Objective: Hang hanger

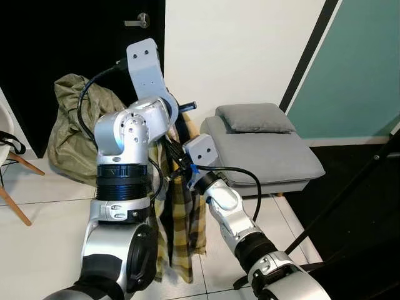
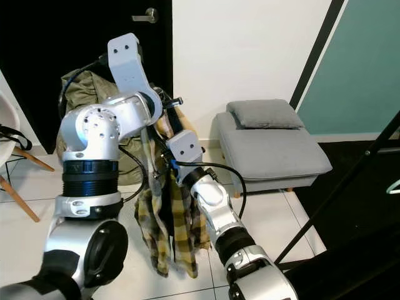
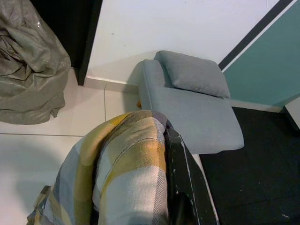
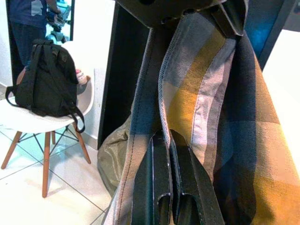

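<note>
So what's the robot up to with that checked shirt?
The robot holds a yellow plaid shirt up between both arms, and it hangs down toward the tiled floor. The left gripper is at the shirt's top, cloth draped against its fingers. The right gripper is shut, with the fabric right against it. Behind are a grey lounge seat, an olive bag by the dark door, and a white chair carrying a black backpack.

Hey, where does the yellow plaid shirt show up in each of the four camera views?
Left eye view: the yellow and grey plaid fabric shirt hangs at centre, between both silver arms.
Right eye view: left of centre, reaching down toward the tiles.
Left wrist view: draped at bottom centre beside a black finger.
Right wrist view: hangs across the right and centre.
Shared landmark: the olive-green crumpled bag.
</note>
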Controlling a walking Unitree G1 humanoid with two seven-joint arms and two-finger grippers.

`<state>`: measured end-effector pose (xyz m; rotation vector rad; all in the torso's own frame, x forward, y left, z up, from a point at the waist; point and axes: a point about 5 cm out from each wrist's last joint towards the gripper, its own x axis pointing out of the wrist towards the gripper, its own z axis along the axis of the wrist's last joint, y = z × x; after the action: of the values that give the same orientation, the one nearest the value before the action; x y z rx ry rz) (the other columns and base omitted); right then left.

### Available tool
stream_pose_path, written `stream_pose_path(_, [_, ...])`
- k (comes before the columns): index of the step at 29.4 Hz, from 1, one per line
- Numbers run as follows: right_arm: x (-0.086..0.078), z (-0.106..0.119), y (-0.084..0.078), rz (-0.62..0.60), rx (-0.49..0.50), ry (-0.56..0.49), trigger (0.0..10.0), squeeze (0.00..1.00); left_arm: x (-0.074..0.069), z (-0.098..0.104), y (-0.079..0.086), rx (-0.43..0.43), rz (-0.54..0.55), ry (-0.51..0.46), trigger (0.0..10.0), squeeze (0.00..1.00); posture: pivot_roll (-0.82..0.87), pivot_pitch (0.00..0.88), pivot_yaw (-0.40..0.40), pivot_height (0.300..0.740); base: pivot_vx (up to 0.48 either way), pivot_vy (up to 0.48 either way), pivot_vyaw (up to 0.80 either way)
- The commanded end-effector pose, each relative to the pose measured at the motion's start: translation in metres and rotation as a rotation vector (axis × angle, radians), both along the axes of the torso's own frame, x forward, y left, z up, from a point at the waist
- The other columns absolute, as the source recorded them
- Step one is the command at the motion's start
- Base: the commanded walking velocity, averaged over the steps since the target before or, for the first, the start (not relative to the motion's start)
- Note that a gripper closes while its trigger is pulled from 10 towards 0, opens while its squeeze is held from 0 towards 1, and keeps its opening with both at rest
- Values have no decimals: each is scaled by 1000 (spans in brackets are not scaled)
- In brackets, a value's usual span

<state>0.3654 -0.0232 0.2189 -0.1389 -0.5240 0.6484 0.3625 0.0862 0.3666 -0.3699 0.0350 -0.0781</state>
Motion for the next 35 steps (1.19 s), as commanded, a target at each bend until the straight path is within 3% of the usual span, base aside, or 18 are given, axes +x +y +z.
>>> stream_pose_path(1, [0, 1, 0, 7, 12, -3, 0, 0, -4, 7, -5, 0, -10, -36, 0, 0, 69, 208, -87, 740, 0, 0, 0])
stream_pose_path(6, [2, 4, -5, 2, 23, -6, 0, 0, -2, 5, -2, 17, 8, -36, 0, 0, 70, 204, -87, 740, 0, 0, 0])
stream_pose_path(7, [3, 4, -8, -7, 29, -4, 0, 0, -2, 4, -1, 33, 0, -55, 941, 0, 73, 199, -86, 740, 0, 0, 0])
stream_pose_path(8, [4, 4, -12, -17, 36, -1, 0, 0, -2, 5, 0, 51, -19, -89, 4784, 0, 73, 199, -86, 740, 0, 0, 0])
stream_pose_path(9, [5, 4, -14, -24, 40, 0, 0, 0, -2, 5, 1, 64, -34, -112, 4784, 0, 73, 199, -86, 740, 0, 0, 0])
stream_pose_path(10, [6, 4, -20, -44, 54, 8, 0, 0, -2, 3, 2, 7, -115, -119, 10000, 475, 74, 193, -84, 740, 0, 0, 0])
stream_pose_path(12, [6, 4, -20, -44, 54, 8, 0, 0, -2, 3, 2, 7, -115, -119, 10000, 475, 74, 193, -84, 740, 0, 0, 0])
stream_pose_path(13, [7, 4, -24, -61, 66, 13, 0, 0, -2, 2, 4, -50, -163, -113, 10000, 502, 71, 187, -77, 740, 0, 0, 0])
stream_pose_path(14, [7, 4, -24, -61, 66, 13, 0, 0, -2, 2, 4, -50, -163, -113, 10000, 502, 71, 187, -77, 740, 0, 0, 0])
stream_pose_path(15, [8, 4, -30, -79, 79, 17, 0, 0, -1, 1, 7, -101, -194, -113, 10000, 1000, 71, 187, -77, 740, 0, 0, 0])
stream_pose_path(20, [9, 2, -43, -113, 97, 22, 0, 0, 3, 0, 21, -151, -169, -131, 10000, 1000, 74, 167, -71, 740, 0, 0, 0])
stream_pose_path(23, [9, 0, -49, -129, 103, 31, 0, 0, 6, -1, 26, -78, -129, -155, 10000, 1000, 75, 163, -70, 740, 0, 0, 0])
stream_pose_path(24, [9, -1, -50, -132, 104, 33, 0, 0, 6, -2, 28, -53, -109, -156, 10000, 0, 76, 158, -69, 740, 0, 0, 0])
stream_pose_path(28, [10, -2, -51, -136, 102, 43, 0, 0, 9, -4, 34, -45, -100, -143, 10000, 0, 77, 156, -69, 740, 0, 0, 0])
stream_pose_path(35, [10, -4, -50, -129, 95, 59, 0, 0, 10, -3, 37, -9, -200, -142, 10000, 0, 81, 158, -70, 740, 0, 0, 0])
